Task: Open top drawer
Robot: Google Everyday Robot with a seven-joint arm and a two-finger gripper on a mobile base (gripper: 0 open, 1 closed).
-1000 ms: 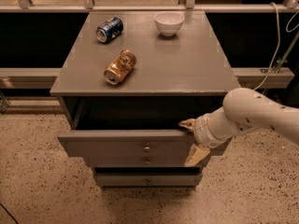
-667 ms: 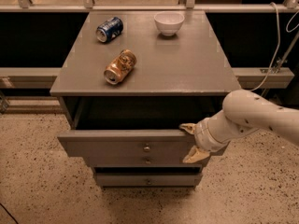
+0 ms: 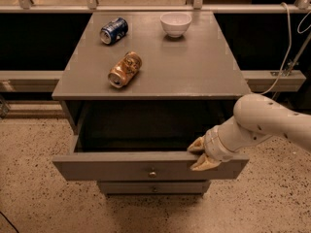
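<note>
The top drawer (image 3: 116, 166) of the grey cabinet stands pulled out well, its dark inside showing empty. Its small round knob (image 3: 152, 173) sits at the centre of the front panel. My gripper (image 3: 200, 156) is at the right part of the panel's top edge. One tan finger (image 3: 196, 146) reaches inside the drawer and the other (image 3: 205, 165) lies against the panel's outer face, so the fingers clasp the front panel. The white arm comes in from the right.
A lower drawer front (image 3: 153, 187) shows under the open one. On the cabinet top (image 3: 194, 72) lie a blue can (image 3: 113, 30) and a gold can (image 3: 125, 69) on their sides, and a white bowl (image 3: 175, 23) stands at the back. A cable (image 3: 286, 47) hangs at the right. The floor is speckled.
The drawer has slid further out toward the camera, with my gripper moving along with its front panel. The cans and the bowl have not moved.
</note>
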